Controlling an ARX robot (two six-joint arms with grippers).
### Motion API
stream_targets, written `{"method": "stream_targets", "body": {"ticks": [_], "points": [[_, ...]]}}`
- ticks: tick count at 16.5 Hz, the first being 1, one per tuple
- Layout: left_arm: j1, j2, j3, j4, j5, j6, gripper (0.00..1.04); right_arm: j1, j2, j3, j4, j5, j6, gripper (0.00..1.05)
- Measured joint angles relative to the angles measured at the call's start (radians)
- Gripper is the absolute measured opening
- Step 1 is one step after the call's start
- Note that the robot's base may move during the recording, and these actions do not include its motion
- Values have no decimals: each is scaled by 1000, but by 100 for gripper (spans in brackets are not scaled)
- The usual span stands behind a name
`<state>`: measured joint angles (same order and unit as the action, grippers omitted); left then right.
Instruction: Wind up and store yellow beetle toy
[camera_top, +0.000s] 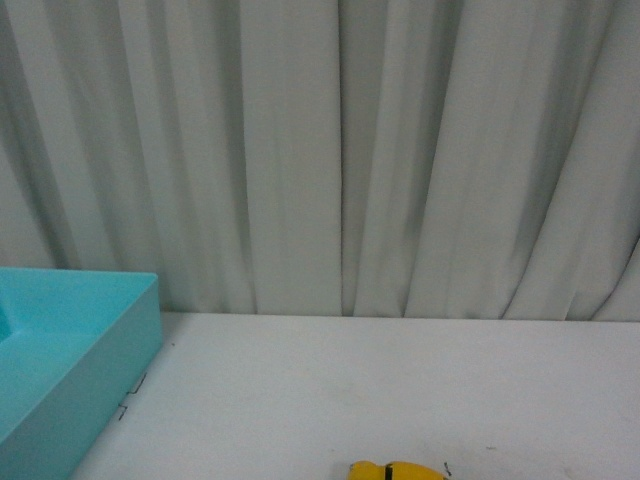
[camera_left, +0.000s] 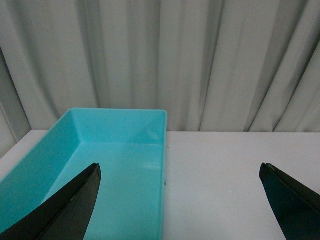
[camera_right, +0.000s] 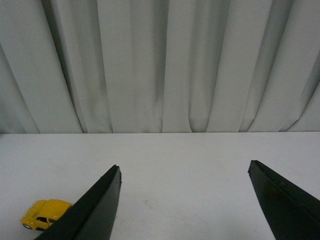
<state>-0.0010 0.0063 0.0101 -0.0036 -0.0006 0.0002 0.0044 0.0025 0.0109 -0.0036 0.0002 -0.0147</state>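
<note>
Front view: shows the yellow beetle toy (camera_top: 397, 470) on the white table (camera_top: 400, 380) at the near edge of the picture, with only its rounded top visible. Places it right of centre, well apart from the turquoise bin (camera_top: 100, 340) standing at the left. Closes behind with a pale pleated curtain (camera_top: 300, 150).

Left wrist view: shows the left gripper (camera_left: 180, 167) spread wide, with black fingers (camera_left: 70, 205) far apart and nothing between them. Looks down on the open bin and the table beside it.

Right wrist view: shows the right gripper (camera_right: 184, 166) equally wide open, grasping nothing. Shows the toy upright on its wheels on the table, partly hidden behind one finger.
</note>
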Motion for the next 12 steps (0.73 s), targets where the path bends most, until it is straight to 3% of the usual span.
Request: {"method": "stream_targets", "body": {"ticks": [2, 3, 4, 5, 6, 9, 11, 12], "points": [[0, 0, 0, 0, 0, 0, 98, 0, 0, 0, 0, 0, 0, 99], [11, 14, 17, -64, 33, -12, 98, 0, 0, 0, 0, 0, 0, 98], [-7, 256, 171, -333, 198, -111, 98, -1, 0, 0, 1, -2, 0, 98], [-73, 345, 221, -342, 202, -153, 98, -1, 0, 0, 0, -1, 0, 98], [-183, 415, 261, -272, 166, -183, 98, -1, 0, 0, 0, 1, 0, 98], [-390, 664, 342, 1, 88, -190, 98, -1, 0, 0, 0, -2, 0, 98], [-465, 857, 385, 158, 67, -132, 98, -1, 0, 0, -1, 0, 0, 98], [-529, 1091, 455, 315, 56, -27, 98, -1, 0, 0, 0, 0, 0, 98]]}}
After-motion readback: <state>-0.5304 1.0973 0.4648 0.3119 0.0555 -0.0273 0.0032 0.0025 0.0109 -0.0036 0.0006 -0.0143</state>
